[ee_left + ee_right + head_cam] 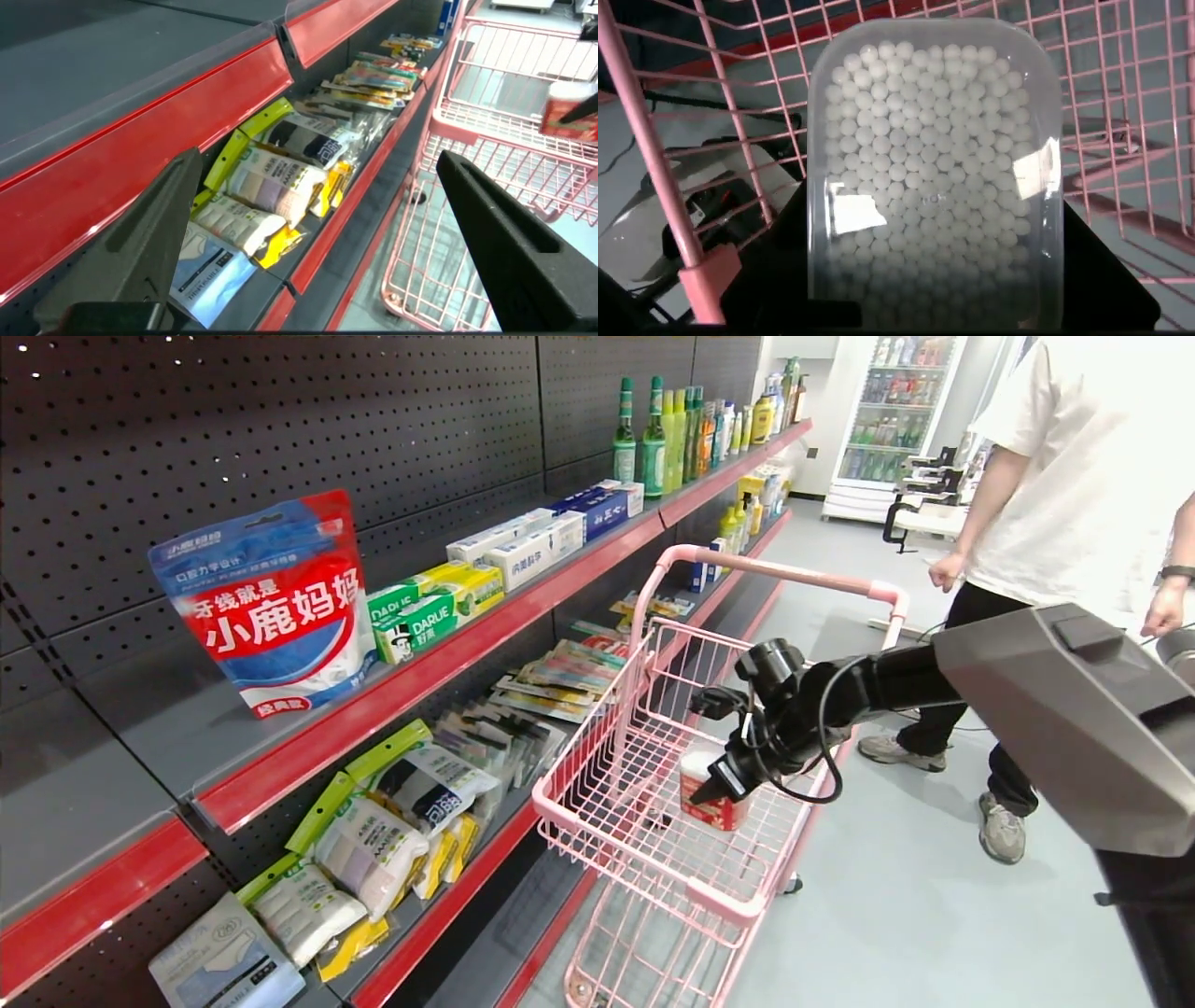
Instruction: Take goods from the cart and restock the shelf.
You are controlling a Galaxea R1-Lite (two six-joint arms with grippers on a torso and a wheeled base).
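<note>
While the right hand (719, 793) reaches down inside the pink cart (597, 784) at centre frame, its fingers (1106, 280) sit closed against both sides of a clear-lidded tub (714, 814) with a red label. The tub is being lifted off the basket's wire floor, away from the near rim and well below the handle bar. Seen from the right wrist, the basket's wires show behind the tub, with room around it.

The left hand (313, 177) hangs spread wide and empty, just outside the shelf (448, 663) beside its red front edge. On the upper tier, a blue-and-red pouch (271, 597) stands at left, with bare grey board to its left. Soft packets (373, 849) crowd the lower tier up to its lip.
</note>
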